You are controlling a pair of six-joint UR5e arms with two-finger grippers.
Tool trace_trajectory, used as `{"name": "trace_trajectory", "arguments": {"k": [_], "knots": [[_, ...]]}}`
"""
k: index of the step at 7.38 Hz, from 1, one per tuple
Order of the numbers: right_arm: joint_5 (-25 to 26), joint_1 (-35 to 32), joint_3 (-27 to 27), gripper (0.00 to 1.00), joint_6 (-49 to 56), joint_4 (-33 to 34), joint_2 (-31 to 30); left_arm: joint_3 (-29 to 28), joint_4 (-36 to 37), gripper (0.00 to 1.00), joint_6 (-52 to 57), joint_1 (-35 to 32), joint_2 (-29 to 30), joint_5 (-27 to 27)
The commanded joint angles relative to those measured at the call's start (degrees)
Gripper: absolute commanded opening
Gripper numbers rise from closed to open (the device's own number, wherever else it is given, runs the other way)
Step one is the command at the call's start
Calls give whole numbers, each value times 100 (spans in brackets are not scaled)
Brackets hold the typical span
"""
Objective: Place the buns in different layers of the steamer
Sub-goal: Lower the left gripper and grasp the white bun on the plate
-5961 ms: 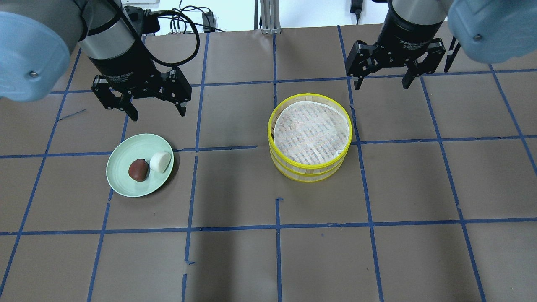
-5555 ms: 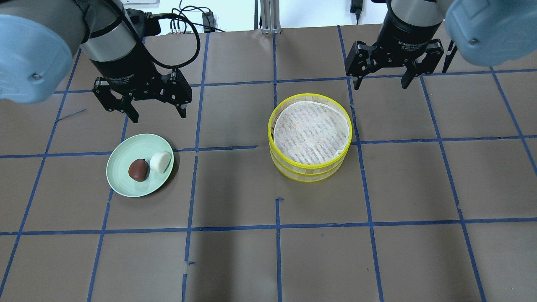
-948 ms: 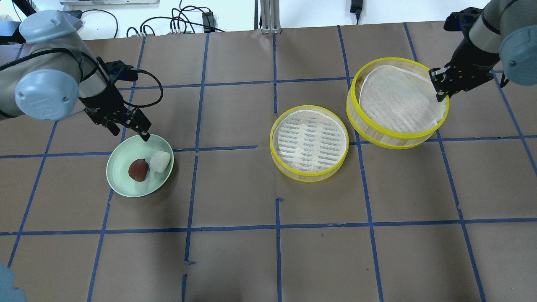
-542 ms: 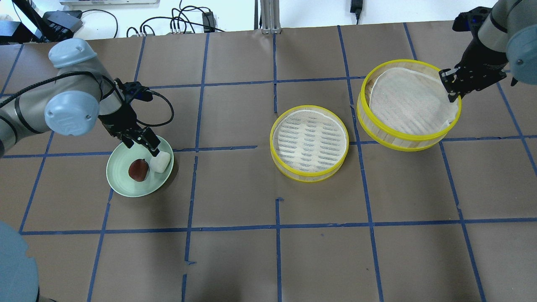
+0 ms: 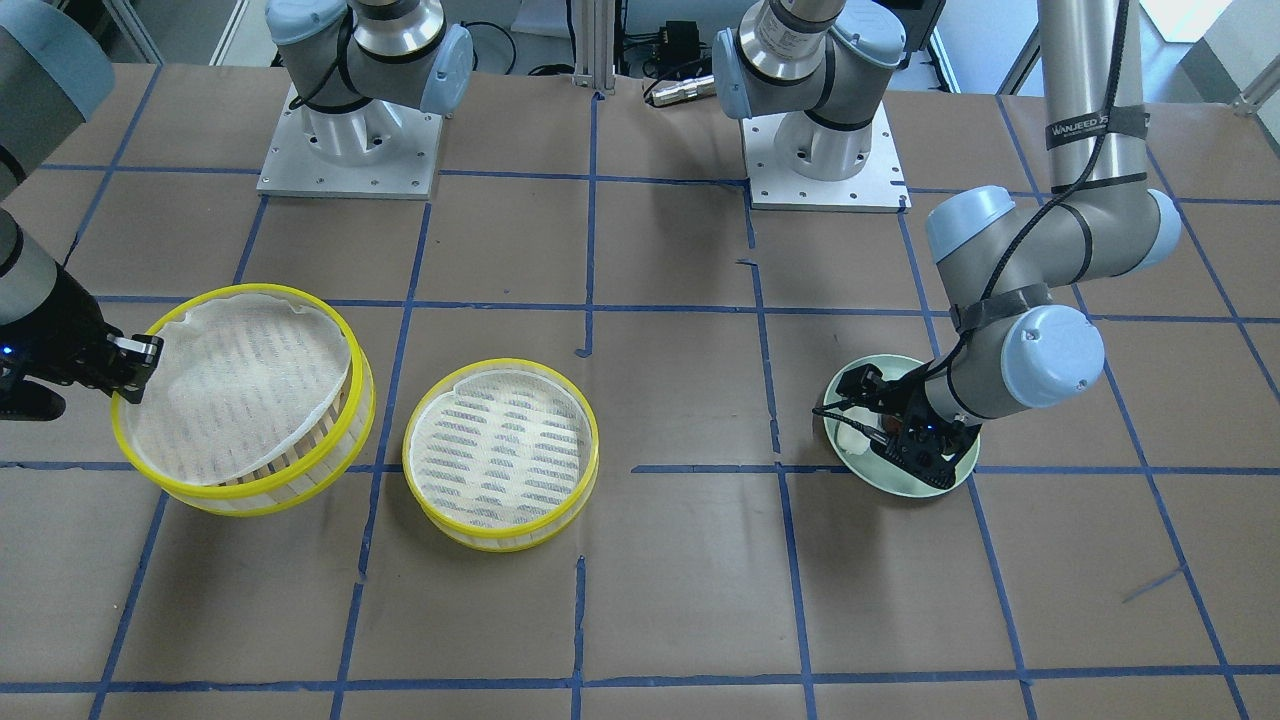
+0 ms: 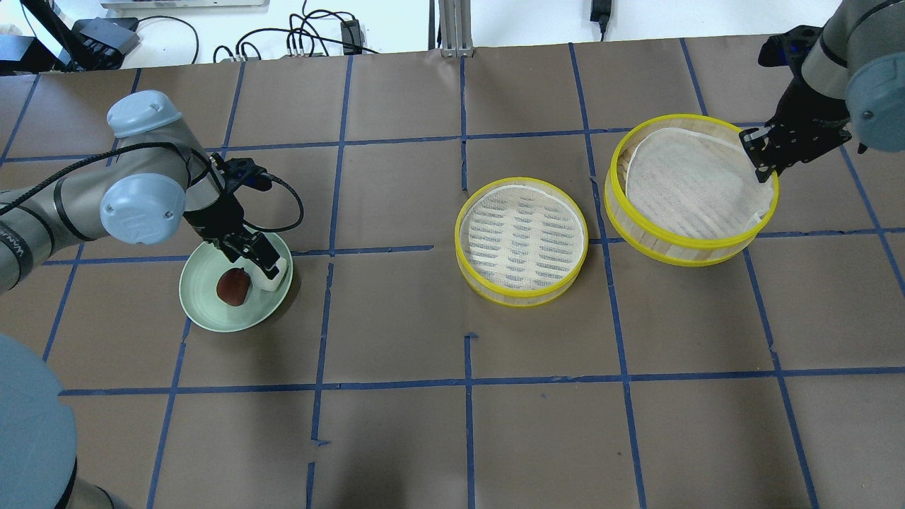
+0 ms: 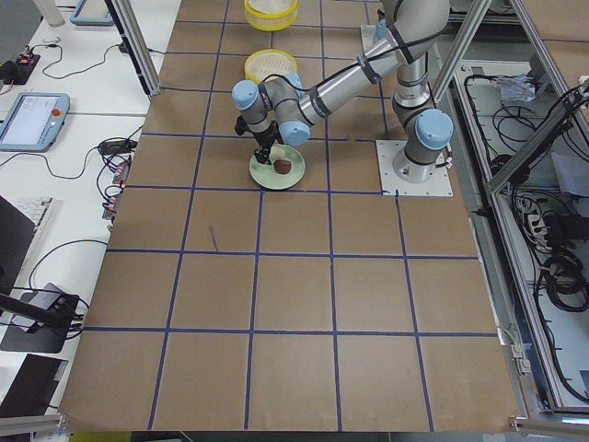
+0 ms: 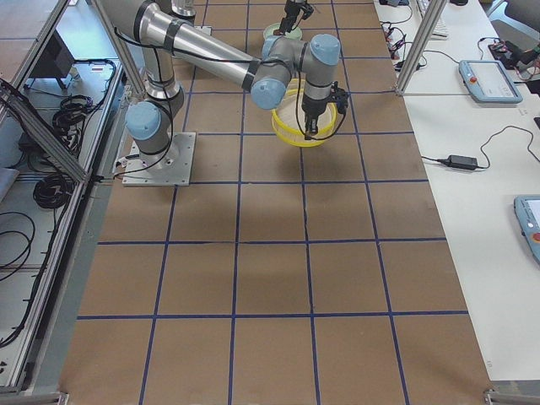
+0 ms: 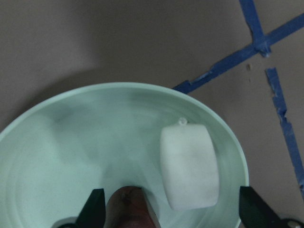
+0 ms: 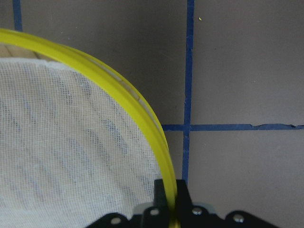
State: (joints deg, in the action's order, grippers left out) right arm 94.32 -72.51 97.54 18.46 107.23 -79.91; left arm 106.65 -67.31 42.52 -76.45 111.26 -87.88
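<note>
One white bun (image 9: 189, 173) lies inside wide-open left claw (image 9: 174, 211); right claw (image 10: 170, 195) clamps tier (image 6: 679, 244).

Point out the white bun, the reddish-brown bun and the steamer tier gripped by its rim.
white bun (image 9: 190, 173), left wrist view, middle of its top face.
reddish-brown bun (image 6: 232, 288), overhead view, centre of its visible top.
gripped steamer tier (image 6: 689, 185), overhead view, bare middle of its cloth liner.
</note>
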Motion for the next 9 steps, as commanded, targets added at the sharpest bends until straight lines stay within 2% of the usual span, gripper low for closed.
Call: {"name": "trace_trajectory", "arguments": {"k": [1, 3, 4, 5, 6, 7, 8, 9], "knots": [[8, 0, 20, 9, -9, 8, 1, 4, 16, 91, 19, -1, 18, 148], [8, 0, 20, 9, 0, 8, 1, 13, 25, 71, -33, -1, 36, 139], [-1, 0, 46, 9, -9, 8, 1, 31, 25, 50, -51, -19, 79, 78], [-1, 0, 55, 9, -18, 8, -7, 57, 25, 33, -173, -27, 80, 60], [-1, 0, 63, 9, -26, 8, 1, 57, 25, 26, -366, -28, 71, 69], [-1, 0, 46, 9, -18, 8, 1, 14, 25, 10, -585, -19, -25, 43], [25, -8, 20, 9, -18, 0, -7, -65, 25, 5, -613, -19, -165, 51], [43, 9, 37, 9, 43, 0, -16, -170, 25, 2, -1118, -27, -245, 34]]}}
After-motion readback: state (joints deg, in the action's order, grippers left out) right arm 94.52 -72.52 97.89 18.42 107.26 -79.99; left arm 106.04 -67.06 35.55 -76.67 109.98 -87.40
